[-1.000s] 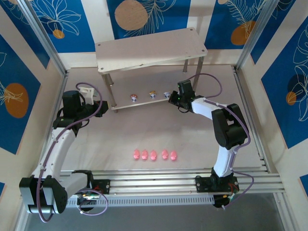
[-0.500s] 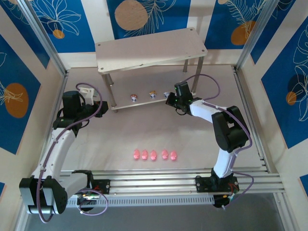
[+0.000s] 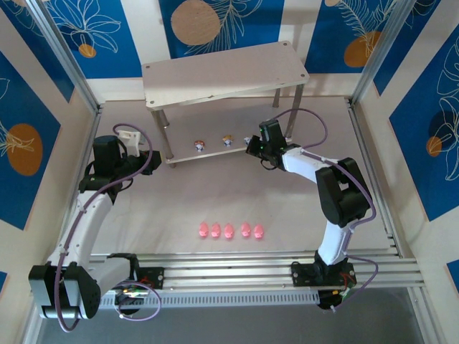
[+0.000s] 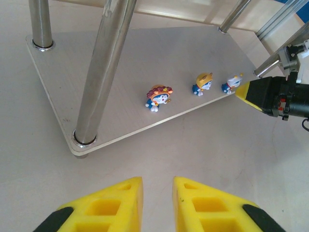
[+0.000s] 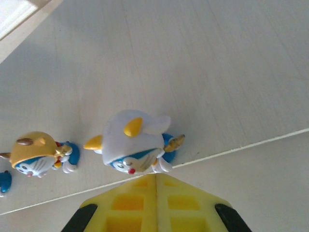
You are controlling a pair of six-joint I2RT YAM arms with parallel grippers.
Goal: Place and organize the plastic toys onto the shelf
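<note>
Top external view, from the near side: five small pink pig-shaped plastic toys (image 3: 229,231) stand in one straight row on the pale table (image 3: 215,193), not far from the arm bases and well apart from both grippers. Further in, the left gripper (image 4: 158,182) hovers over the table in front of the left front metal leg (image 4: 104,72) of the shelf. In the left wrist view its yellow fingers (image 4: 118,203) are a little parted, with a narrow gap and nothing between them. Beyond it stands the small two-tier shelf of pale wood-grain boards and slim metal legs (image 3: 222,72). On its lower board (image 4: 120,53), close to the front edge, three tiny whitish figurines stand in a line. The figurine with a brown top (image 4: 158,96) is on the left, the figurine with an orange top (image 4: 203,82) is in the middle, and the figurine with a white hood and blue body (image 4: 232,83) is at the right end. The right gripper (image 5: 155,178) is low at the front edge of the lower board, with its tip just beside this last figurine. In the right wrist view its two yellow fingers are pressed together along one seam and grasp nothing. I cannot tell if the tip touches the toy.
</note>
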